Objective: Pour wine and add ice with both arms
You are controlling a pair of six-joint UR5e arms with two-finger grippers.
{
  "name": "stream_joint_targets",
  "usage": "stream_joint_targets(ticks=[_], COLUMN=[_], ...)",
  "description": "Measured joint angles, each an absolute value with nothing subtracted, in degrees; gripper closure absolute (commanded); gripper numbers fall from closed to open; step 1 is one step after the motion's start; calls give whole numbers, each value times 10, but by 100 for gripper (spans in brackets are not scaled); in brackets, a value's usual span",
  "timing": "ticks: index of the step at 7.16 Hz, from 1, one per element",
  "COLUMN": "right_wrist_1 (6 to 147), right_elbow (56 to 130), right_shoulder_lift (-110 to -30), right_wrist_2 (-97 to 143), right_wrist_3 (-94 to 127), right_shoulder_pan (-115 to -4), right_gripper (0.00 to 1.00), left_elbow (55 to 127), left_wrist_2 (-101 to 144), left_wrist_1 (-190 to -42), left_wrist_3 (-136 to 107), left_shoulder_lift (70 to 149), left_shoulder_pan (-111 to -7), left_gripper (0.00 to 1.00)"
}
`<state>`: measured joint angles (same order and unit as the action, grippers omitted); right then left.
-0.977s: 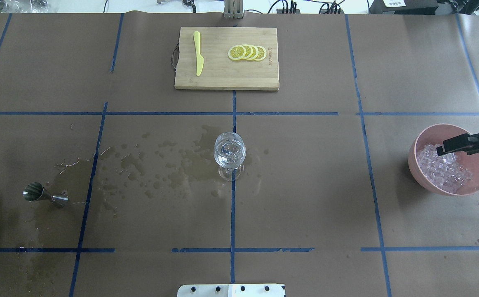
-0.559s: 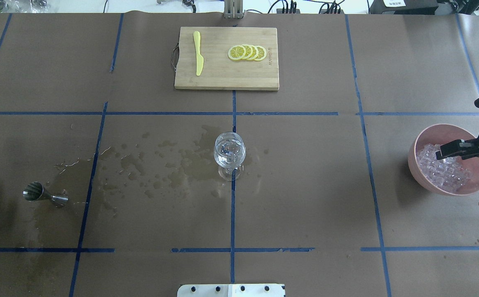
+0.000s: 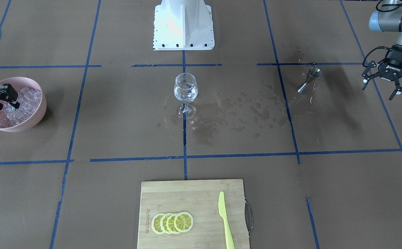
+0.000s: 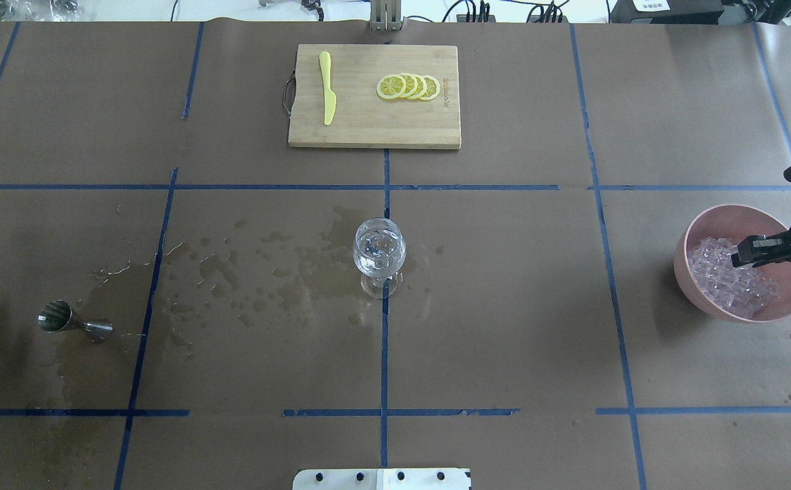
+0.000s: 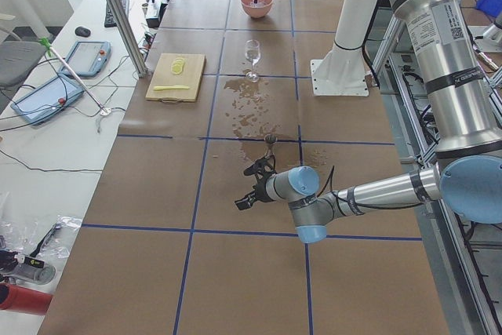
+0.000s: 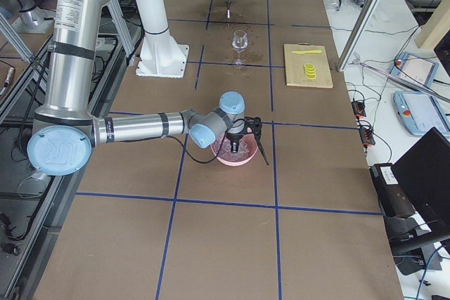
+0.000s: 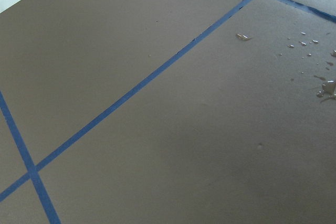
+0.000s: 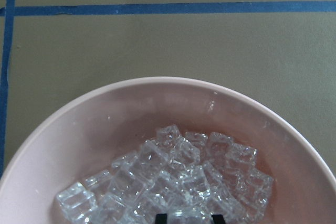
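Note:
A clear stemmed glass (image 4: 379, 252) (image 3: 185, 88) stands upright at the table's middle; the wine in it is too faint to make out. The ice (image 4: 722, 275) (image 8: 173, 171) fills a pink bowl (image 4: 681, 265) (image 3: 31, 121) at the right. My right gripper (image 4: 736, 260) (image 3: 11, 99) is down inside the bowl among the cubes. In the right wrist view its fingertips (image 8: 160, 217) stand about one cube's width apart, open, with a cube between them. My left gripper (image 3: 387, 88) hangs open and empty over bare table at the far left. A steel jigger (image 4: 72, 321) (image 3: 310, 80) stands nearby.
Wet patches (image 4: 286, 272) spread over the brown paper between jigger and glass. At the far edge, a wooden cutting board (image 4: 375, 129) carries a yellow knife (image 4: 327, 88) and lemon slices (image 4: 409, 87). The white base block (image 3: 183, 27) sits at the near middle.
My right gripper has sunk lower into the pink bowl, onto the ice. Glass, jigger and board have not moved.

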<state>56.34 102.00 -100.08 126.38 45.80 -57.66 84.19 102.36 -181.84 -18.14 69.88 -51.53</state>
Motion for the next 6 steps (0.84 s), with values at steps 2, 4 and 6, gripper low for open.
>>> stream_joint_targets(ticks=[2,4,6], right_wrist_1=[564,579,611], right_elbow=[1029,1092,1156], right_shoulder_lift=[-999,-998,-972], right_wrist_2=[1269,1283,1291], right_wrist_3=[456,462,530], right_shoulder_pan=[-577,-579,-573], right_gripper=[100,100,100], left_elbow=[842,843,843], left_wrist_2=[1023,1026,1075], left_wrist_1=[-1822,-1835,-1813], left_wrist_3=[-181,-182,-185], left_shoulder_lift=[698,695,703], left_shoulder_pan=[-516,-520,-537], left_gripper=[0,0,0])
